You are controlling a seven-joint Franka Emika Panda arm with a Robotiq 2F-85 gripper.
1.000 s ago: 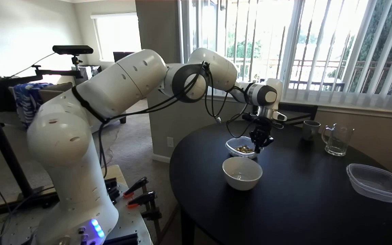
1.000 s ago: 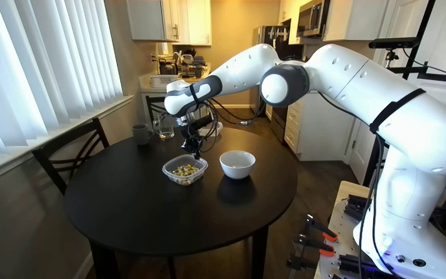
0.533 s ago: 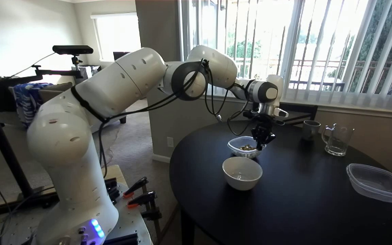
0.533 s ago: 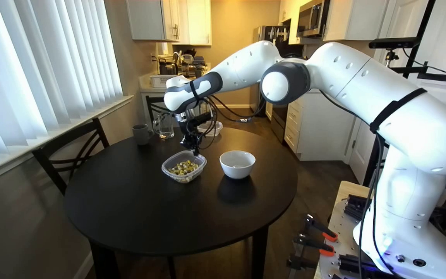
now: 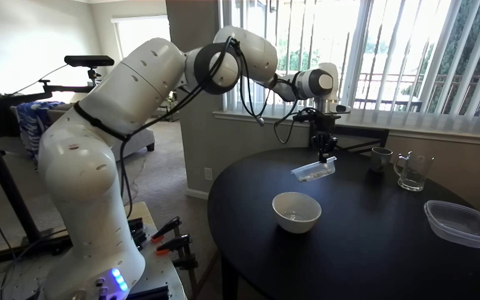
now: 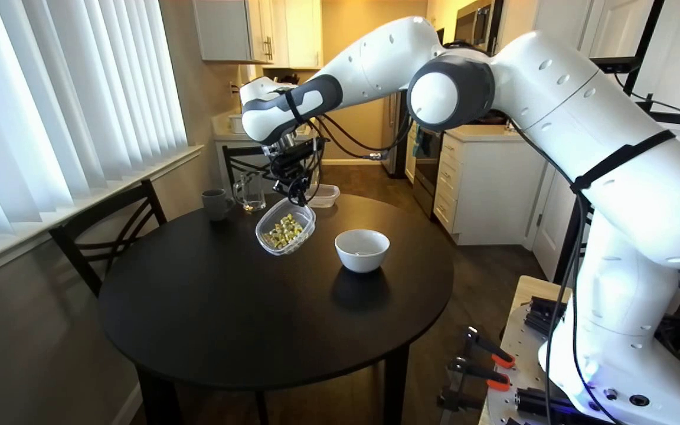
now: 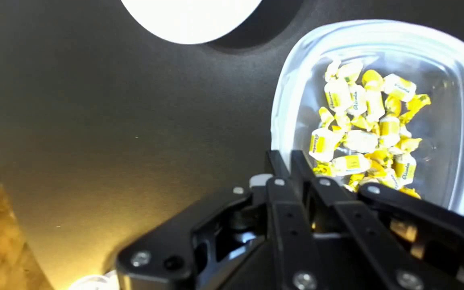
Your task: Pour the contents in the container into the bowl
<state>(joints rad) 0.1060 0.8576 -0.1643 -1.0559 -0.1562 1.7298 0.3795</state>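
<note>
The container is a clear plastic dish with rounded corners, holding several yellow-and-white wrapped candies. It hangs tilted above the table in both exterior views. My gripper is shut on its rim; in the wrist view the fingertips pinch one side wall. The candies lie inside the container, also visible in an exterior view. The white bowl stands upright on the table, apart from the container, and looks empty in both exterior views. Part of it shows at the wrist view's top edge.
An empty clear tub sits on the round black table, also visible in an exterior view. A grey mug and a clear glass mug stand near the window side. A dark chair stands at the table's edge.
The gripper has risen with the container in its grip, lifting it off the table. The container has tilted more, with its candies still inside. The bowl has not moved.
</note>
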